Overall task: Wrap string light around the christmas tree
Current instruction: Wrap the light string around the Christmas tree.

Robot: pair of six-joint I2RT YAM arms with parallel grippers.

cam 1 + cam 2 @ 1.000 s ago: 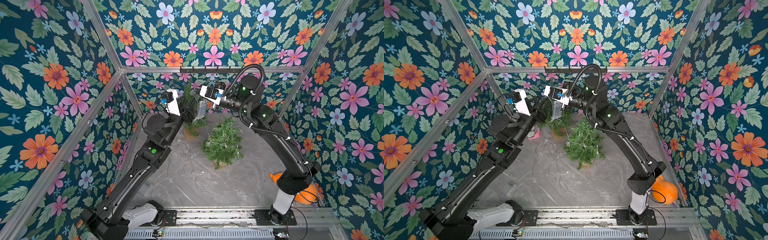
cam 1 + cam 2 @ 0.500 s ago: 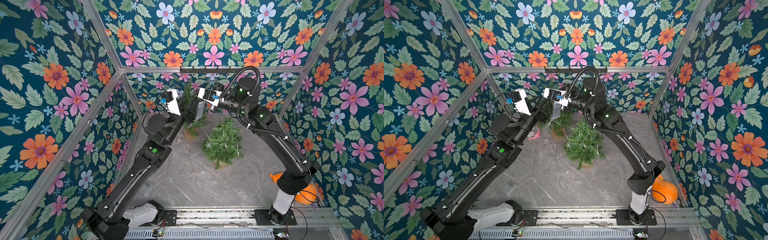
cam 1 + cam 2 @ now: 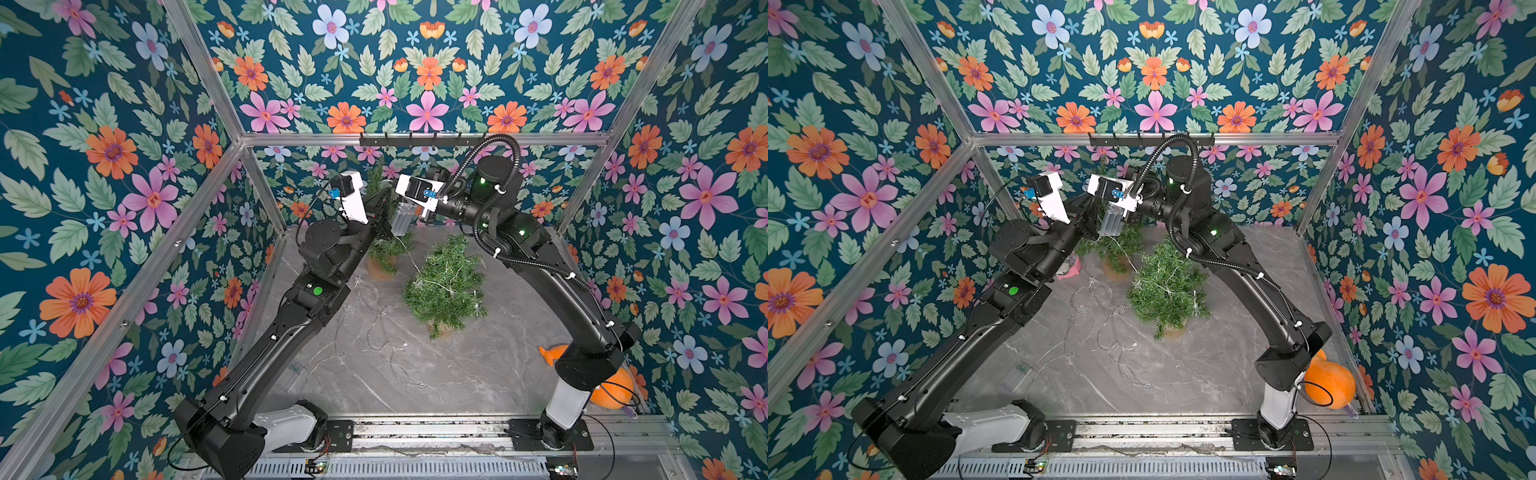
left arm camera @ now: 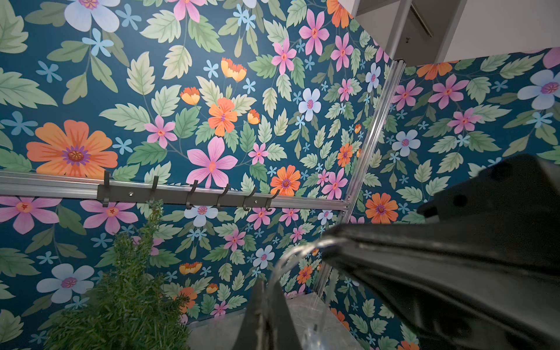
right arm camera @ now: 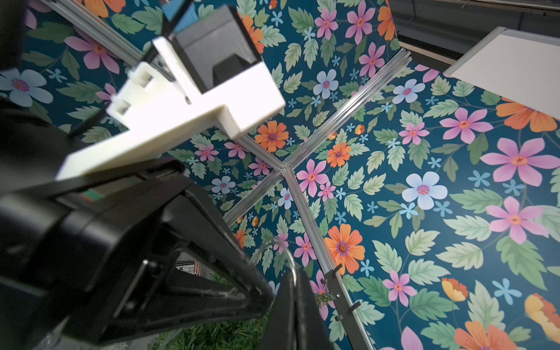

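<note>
– Two hands: state of each?

– Both are closed. My left hand (image 4: 265,291) is pinched shut on the string light (image 4: 288,257); a loop of wire arcs out from its fingertips. My right hand (image 5: 289,280) is also fully closed, and a loop of the same wire runs into its tips.

– Position of the hands?

– Both are raised at the back of the surface (image 3: 478,374), just beside each other, above the back tree (image 3: 384,253). A clear box (image 3: 402,218) hangs just below my right hand. I cannot tell what carries it.

– Location of the string light?

– From the hands, the wire drops to the tree (image 3: 446,286) near the middle of the surface and crosses its branches in pale strands. The remainder lies loose on the surface in open loops, between that tree and my left arm (image 3: 291,324).
</note>
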